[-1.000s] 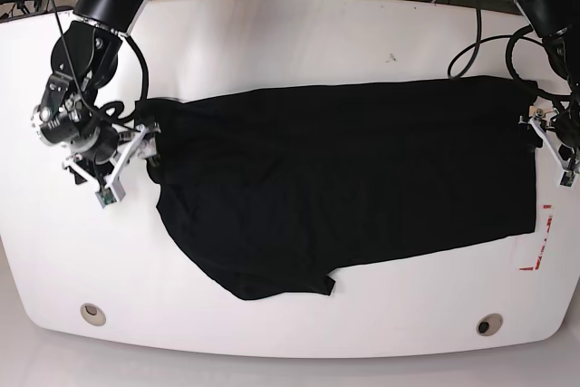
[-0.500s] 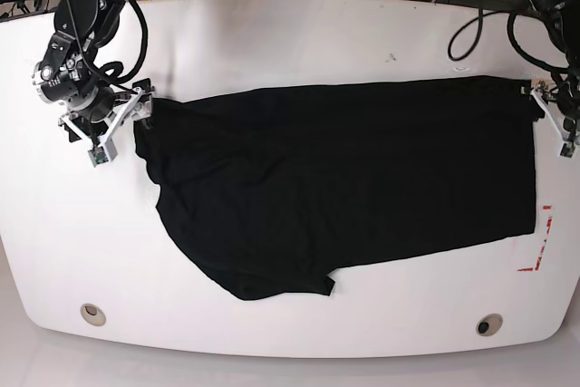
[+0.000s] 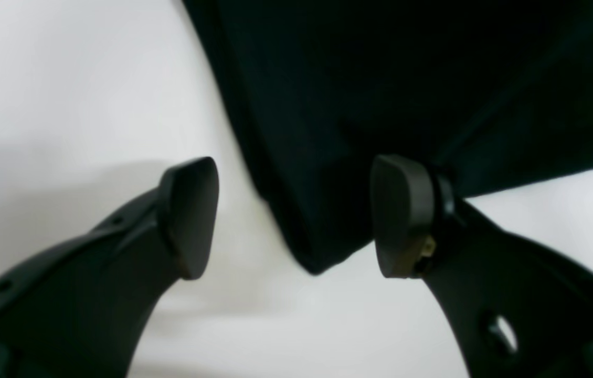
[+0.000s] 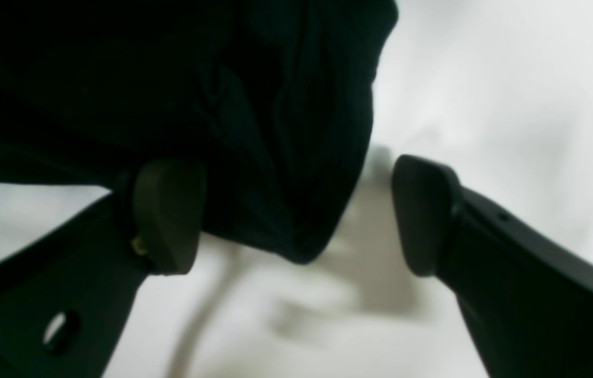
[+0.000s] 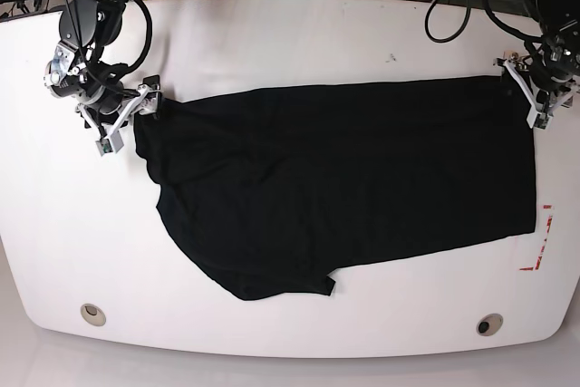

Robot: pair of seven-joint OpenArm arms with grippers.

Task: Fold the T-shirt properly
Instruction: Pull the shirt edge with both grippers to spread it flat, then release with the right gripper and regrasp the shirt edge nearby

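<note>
Black soft T-shirt spread flat, rumpled, on smooth white table.

Legible text, labels, brands, numbers: none in any view.

Large black soft cotton T-shirt: only plain black cloth shows; no lettering or print visible.

White table: unmarked apart from red corner marks near its right edge in the base view; these are lines, not characters.

Wrist views: blurred, no markings readable on the black gripper fingers.
</note>
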